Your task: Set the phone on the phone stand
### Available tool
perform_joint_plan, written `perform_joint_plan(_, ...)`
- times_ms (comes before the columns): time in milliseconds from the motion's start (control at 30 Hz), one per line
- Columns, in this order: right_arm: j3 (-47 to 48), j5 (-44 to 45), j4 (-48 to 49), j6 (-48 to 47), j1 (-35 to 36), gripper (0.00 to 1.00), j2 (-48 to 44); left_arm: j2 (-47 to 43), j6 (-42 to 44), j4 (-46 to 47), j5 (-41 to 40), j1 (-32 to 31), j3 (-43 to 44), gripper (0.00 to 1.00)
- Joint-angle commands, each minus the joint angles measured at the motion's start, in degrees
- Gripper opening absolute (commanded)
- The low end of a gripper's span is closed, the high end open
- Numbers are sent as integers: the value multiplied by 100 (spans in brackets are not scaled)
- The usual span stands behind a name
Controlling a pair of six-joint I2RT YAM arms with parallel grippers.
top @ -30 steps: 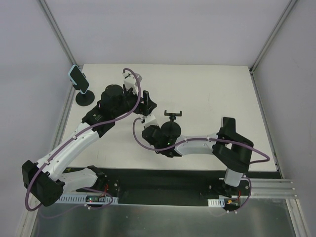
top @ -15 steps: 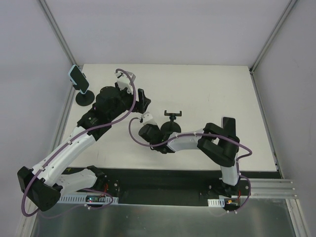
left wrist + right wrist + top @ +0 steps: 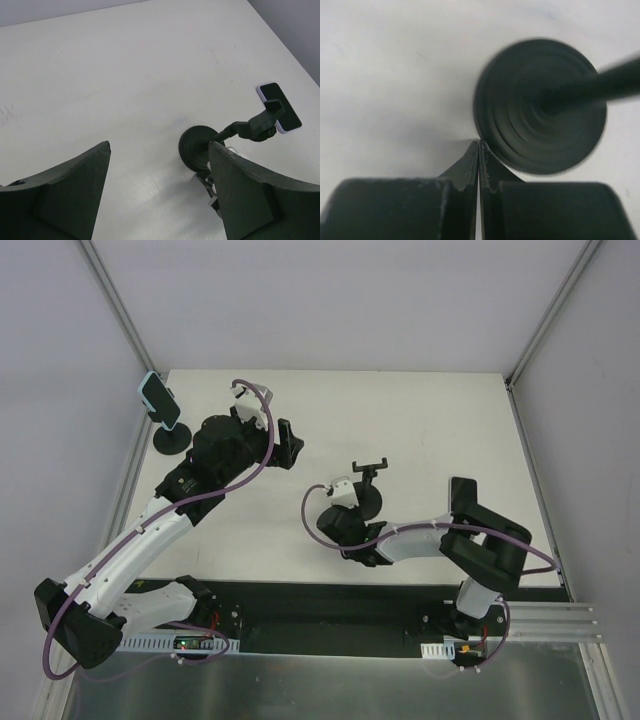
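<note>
Jaws first: found those of the left gripper spread wide and gripping nothing, with both dark fingers framing the white table. Found those of the right gripper pressed fully together, also holding nothing. Saw the phone well beyond the left fingertips, off toward the finger at the right of that wrist view and apart from both. Saw it lying flat on the table, dark face toward the camera and a pale case edge showing. Placed the same phone, from overhead, at the right side of the table, well apart from the right gripper. Saw the closed right tips right at the rim of the phone stand, at its round black foot near mid-table. Could not tell, through the blur, whether touching or just beside.
</note>
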Motion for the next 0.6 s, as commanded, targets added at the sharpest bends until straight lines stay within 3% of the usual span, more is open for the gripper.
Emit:
perform_joint_plan(0,-931,423,-958,865,-240,1,-865,-110,37,88,-4,-4,-53,78)
perform_joint_plan(133,-1792,221,-1108,1017,-637,3,-2015,-92,-24,97,49,-4,-45,79)
perform_joint_plan(233,-1926,54,-1177,884,-733,13,-2938,-57,-51,80,49,-4,-53,79)
perform_joint_plan(333,-1848,-270,-1818,1270,-1006,31,-4105,4,-68,80,188,-4,-45,83)
perform_joint_plan(367,-1752,-393,-2020,1341,-1058,49,-4344,13,-77,88,198,-4,-36,85)
perform_joint_plan(467,-1514,-850,-2467,1692,-1190,79,-5171,39,-95,80,269,-4,-27,88)
perform_joint_plan(567,-1119,-1088,-3083,2410,-1383,90,-5787,66,-130,88,356,-4,-27,88)
